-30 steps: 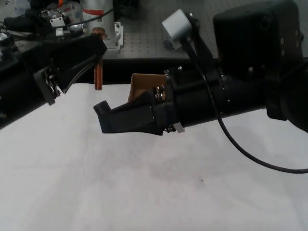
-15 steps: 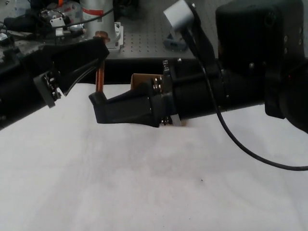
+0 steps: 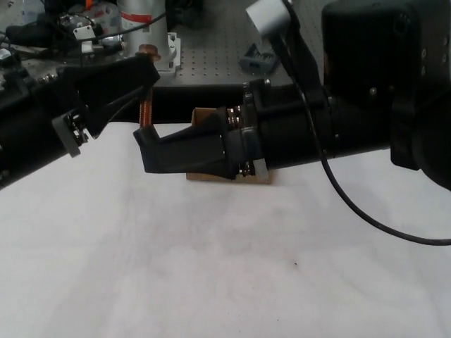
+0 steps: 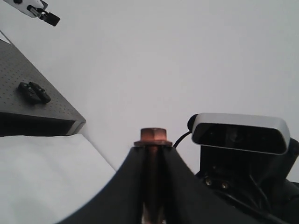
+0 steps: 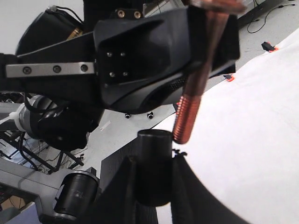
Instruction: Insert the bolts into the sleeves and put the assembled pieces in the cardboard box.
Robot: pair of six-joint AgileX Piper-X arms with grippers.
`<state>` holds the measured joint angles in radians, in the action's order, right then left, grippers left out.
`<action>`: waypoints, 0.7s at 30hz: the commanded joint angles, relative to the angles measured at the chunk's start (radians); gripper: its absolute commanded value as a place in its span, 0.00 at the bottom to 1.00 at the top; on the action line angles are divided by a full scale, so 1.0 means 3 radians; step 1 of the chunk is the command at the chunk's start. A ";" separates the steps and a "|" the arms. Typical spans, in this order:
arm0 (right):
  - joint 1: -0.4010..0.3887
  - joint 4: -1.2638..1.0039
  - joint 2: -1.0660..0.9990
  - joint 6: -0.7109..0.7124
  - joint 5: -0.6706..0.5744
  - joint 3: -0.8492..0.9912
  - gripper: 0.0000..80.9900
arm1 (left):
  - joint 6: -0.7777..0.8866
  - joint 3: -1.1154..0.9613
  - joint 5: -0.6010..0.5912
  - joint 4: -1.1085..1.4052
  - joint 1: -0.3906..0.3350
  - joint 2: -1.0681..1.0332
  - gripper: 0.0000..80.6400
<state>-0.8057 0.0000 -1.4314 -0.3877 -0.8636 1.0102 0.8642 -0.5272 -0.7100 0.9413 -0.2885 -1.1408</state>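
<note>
- Between the fingers of the left pincer (image 4: 150,156) a copper-coloured bolt (image 4: 150,136) is clenched just under its head. The flanged hex head stands clear above the fingertips.
- From the right wrist view, the bolt's shank hangs free below that pincer. It is smooth near the top, threaded toward the tip, and tilted a little.
- The right pincer (image 5: 154,161) grasps a black sleeve (image 5: 153,173) between both fingers. The sleeve is a plain dark tube with its open mouth facing the bolt.
- The bolt's threaded tip sits just beside the rim of the sleeve's mouth. Whether the two touch cannot be told.
- In the high view, the cardboard box (image 3: 204,121) stands on the bench (image 3: 211,274) behind the right pincer, brown and mostly hidden by it.
- The bolt is held upright just left of the box, above the bench. The right pincer's tip is just under the bolt, also left of the box.
- The left arm (image 3: 42,120) comes in from the left of the box, with its pincer pointing toward the box.
- The right arm (image 3: 338,134) comes in from the right and lies roughly level across the front of the box. Its pincer ends past the box's left edge.
- A white cover lies on the bench in front of the box, and a grey perforated board (image 3: 211,56) lies beyond it.
</note>
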 commanded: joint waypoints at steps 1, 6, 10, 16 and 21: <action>0.0026 0.0033 0.0012 -0.0003 -0.0021 0.0007 0.04 | -0.0069 -0.0059 0.0002 0.0082 -0.0014 0.0070 0.01; 0.0026 0.0182 0.0012 -0.0003 -0.0021 0.0007 0.04 | -0.0022 -0.0059 -0.0004 0.0082 -0.0014 0.0070 0.01; 0.0026 0.0162 0.0012 0.0023 -0.0021 0.0007 0.04 | 0.0061 -0.0059 -0.0042 0.0082 -0.0014 0.0070 0.01; 0.0026 0.0103 0.0012 0.0023 -0.0011 0.0007 0.04 | 0.0089 -0.0059 -0.0058 0.0082 -0.0014 0.0070 0.01; 0.0026 0.0103 0.0012 0.0023 0.0004 0.0007 0.04 | 0.0199 -0.0059 -0.0098 0.0082 -0.0018 0.0070 0.01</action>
<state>-0.8042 0.0416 -1.4314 -0.3877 -0.8651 1.0102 0.8999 -0.5272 -0.7186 0.9427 -0.2885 -1.1355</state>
